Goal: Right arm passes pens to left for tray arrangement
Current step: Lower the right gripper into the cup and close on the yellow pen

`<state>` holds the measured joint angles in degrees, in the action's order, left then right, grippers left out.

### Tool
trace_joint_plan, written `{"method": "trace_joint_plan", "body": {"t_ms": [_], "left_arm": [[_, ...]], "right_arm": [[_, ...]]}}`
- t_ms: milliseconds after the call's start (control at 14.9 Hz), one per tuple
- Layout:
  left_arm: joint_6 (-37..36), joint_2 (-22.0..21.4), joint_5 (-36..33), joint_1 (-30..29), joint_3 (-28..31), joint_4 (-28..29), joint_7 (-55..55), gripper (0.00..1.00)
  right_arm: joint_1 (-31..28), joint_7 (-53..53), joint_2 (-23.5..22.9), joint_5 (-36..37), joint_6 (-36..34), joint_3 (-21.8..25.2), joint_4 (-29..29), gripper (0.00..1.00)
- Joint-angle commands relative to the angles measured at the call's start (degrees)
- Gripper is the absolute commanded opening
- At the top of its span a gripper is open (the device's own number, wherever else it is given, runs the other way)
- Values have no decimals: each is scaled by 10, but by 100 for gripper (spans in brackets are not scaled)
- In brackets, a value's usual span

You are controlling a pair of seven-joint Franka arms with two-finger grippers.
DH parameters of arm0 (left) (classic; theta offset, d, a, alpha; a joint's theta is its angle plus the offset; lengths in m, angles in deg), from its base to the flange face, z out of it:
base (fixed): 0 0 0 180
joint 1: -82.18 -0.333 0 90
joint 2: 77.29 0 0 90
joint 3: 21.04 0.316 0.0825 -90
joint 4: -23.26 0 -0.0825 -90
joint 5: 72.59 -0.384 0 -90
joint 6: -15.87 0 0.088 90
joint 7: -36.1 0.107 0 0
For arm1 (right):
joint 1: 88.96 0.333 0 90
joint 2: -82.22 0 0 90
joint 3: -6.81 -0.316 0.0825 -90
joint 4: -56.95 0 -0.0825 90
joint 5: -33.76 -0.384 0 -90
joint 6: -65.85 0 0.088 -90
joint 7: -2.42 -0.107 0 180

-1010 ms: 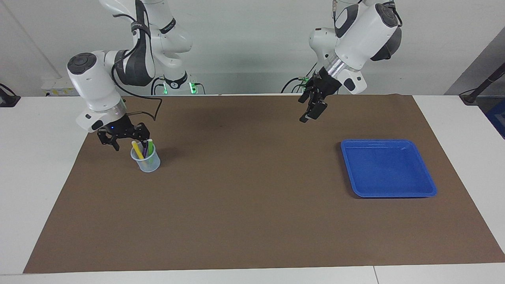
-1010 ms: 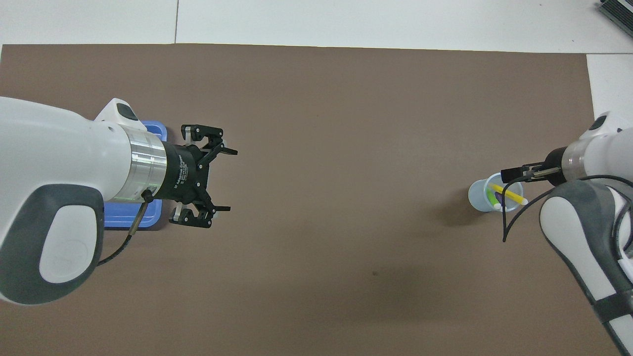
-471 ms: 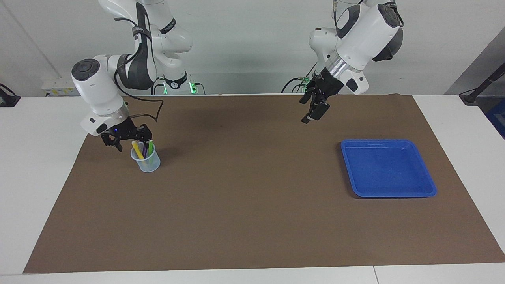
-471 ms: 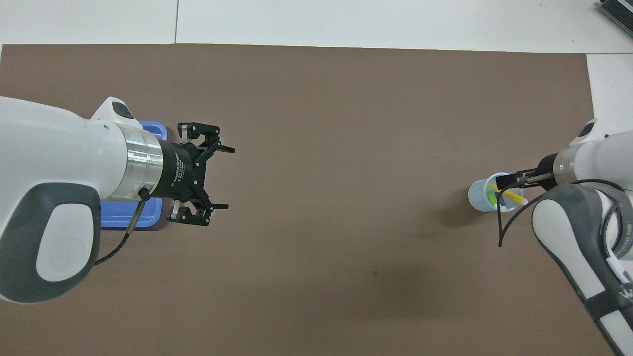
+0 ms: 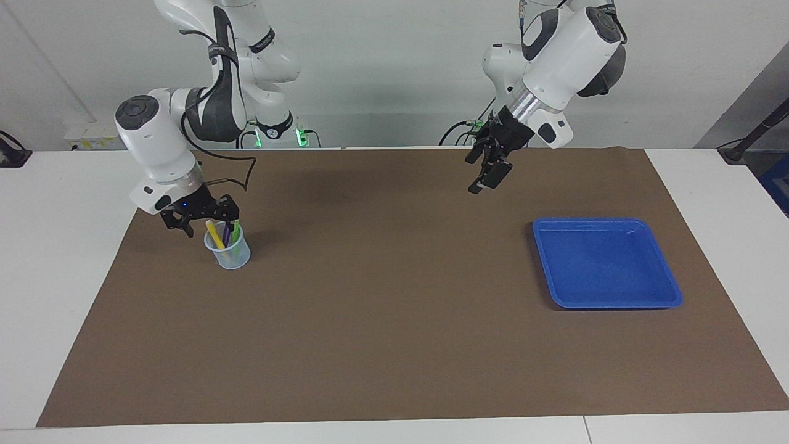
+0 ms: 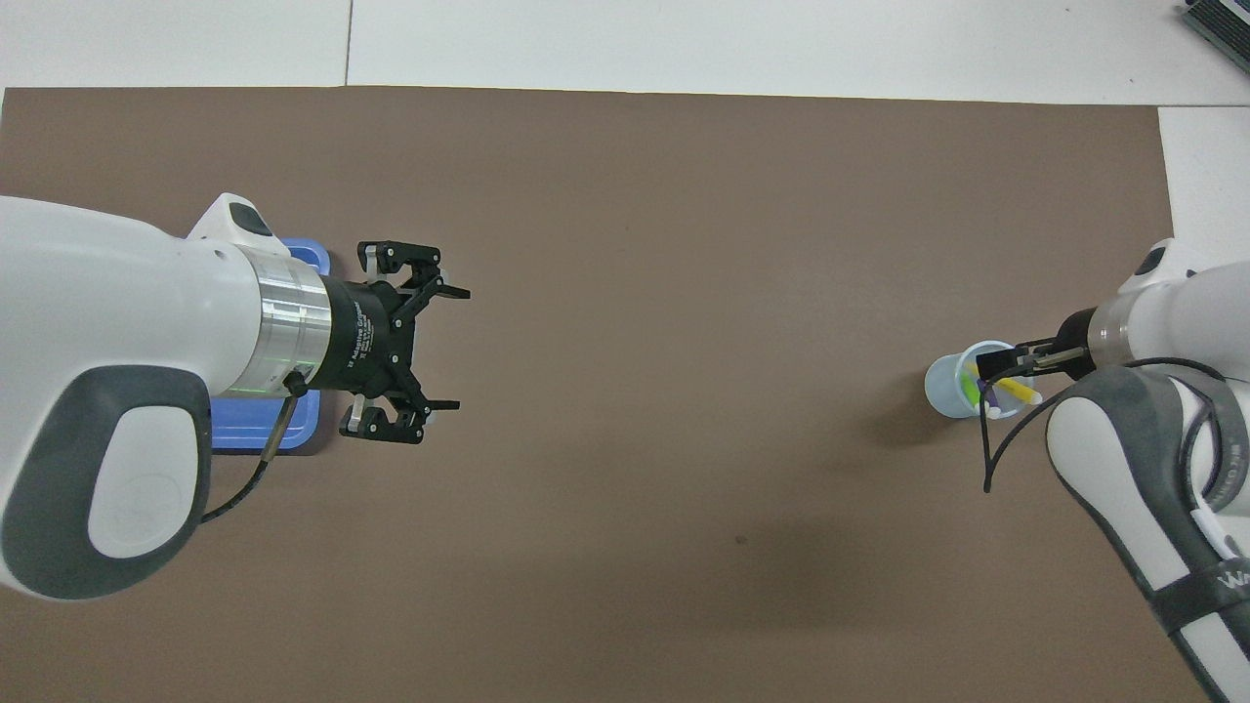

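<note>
Three pens stand in a small translucent cup [image 5: 231, 254] [image 6: 945, 386] toward the right arm's end of the table: yellow [image 5: 214, 234] [image 6: 1018, 390], purple [image 5: 226, 234] [image 6: 984, 394] and green [image 5: 235, 230] [image 6: 969, 389]. My right gripper [image 5: 211, 226] [image 6: 998, 367] hangs open just over the pen tops, its fingers to either side of them, gripping nothing. The blue tray [image 5: 607, 262] [image 6: 305, 260] lies empty toward the left arm's end. My left gripper [image 5: 487, 177] [image 6: 453, 348] is raised, open and empty, over the mat beside the tray.
A brown mat [image 5: 394, 320] [image 6: 684, 244] covers most of the white table [image 5: 61, 246]. In the overhead view the left arm hides most of the tray. A cable [image 5: 243, 169] loops from the right wrist.
The right arm's wrist has swung more upright and the gripper has closed in over the pen tops. The left gripper has only wavered in place.
</note>
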<state>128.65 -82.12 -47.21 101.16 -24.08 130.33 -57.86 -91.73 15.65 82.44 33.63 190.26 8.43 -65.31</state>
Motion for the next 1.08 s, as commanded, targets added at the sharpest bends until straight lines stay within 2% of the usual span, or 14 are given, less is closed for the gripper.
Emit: {"method": "trace_joint_plan", "body": {"t_ms": [0, 337, 808, 1010], "left_arm": [[24, -13, 10, 5, 4, 25, -6, 100], [31, -17, 10, 6, 4, 35, -6, 100], [39, -15, 17, 5, 4, 32, -8, 100], [39, -14, 17, 4, 4, 31, -8, 100]], "right_arm": [[-13, 18, 5, 0, 13, -5, -13, 99], [-13, 29, 7, 22, -13, -5, -12, 92], [-13, 30, 5, 28, -13, -5, -17, 87], [-13, 42, 3, 29, -9, -5, -19, 81]]}}
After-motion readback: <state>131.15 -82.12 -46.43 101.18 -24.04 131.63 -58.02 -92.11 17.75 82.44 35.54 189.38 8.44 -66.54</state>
